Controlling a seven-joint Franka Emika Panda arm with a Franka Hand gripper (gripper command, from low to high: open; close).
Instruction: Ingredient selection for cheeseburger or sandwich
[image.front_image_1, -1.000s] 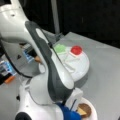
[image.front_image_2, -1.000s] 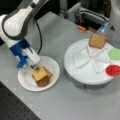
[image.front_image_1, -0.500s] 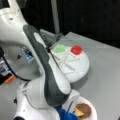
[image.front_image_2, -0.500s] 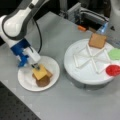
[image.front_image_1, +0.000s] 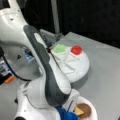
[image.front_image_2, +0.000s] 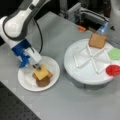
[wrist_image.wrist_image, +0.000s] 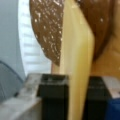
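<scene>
Gripper (image.front_image_2: 37, 66) down at small plate (image.front_image_2: 25, 81), fingers (wrist_image.wrist_image: 53, 96) closed on edge of yellow cheese (image.front_image_2: 41, 73), seen in wrist view. Cheese lies on brown patty (image.front_image_2: 43, 82) and toast (image.front_image_2: 50, 74). Second toast (image.front_image_2: 97, 40), lettuce (image.front_image_2: 115, 53), tomato (image.front_image_2: 113, 70) sit on divided tray (image.front_image_2: 82, 75), well apart.

yellow cheese square (image.front_image_2: 41, 72), dark-brown patty (image.front_image_2: 43, 81), green lettuce leaf (image.front_image_2: 115, 53), red tomato disc (image.front_image_2: 113, 70)

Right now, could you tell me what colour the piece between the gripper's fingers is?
Yellow: the cheese square, clearest in the wrist view.
</scene>
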